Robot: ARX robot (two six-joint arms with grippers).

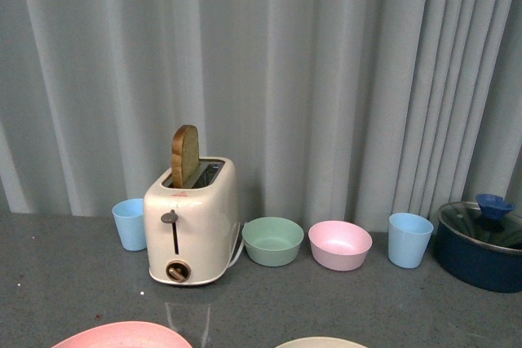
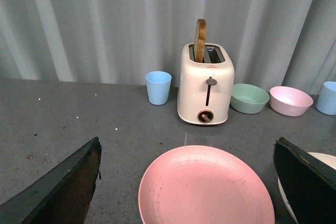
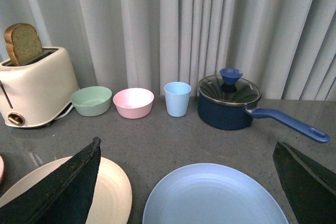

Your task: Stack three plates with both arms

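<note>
Now the left gripper (image 2: 187, 142) hangs spread over the pink plate (image 2: 206, 187). The right gripper (image 3: 186, 144) hangs spread over the blue plate (image 3: 215, 195), cream plate (image 3: 113, 182) at 9 o'clock.

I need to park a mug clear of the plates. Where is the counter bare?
Widest patch: grey counter left of the light blue plastic cup and cream toaster. A narrower strip runs between the pink round plate and the toaster. Crowded: the back row by the curtain, and the front, where the cream plate and light blue plate lie.
</note>
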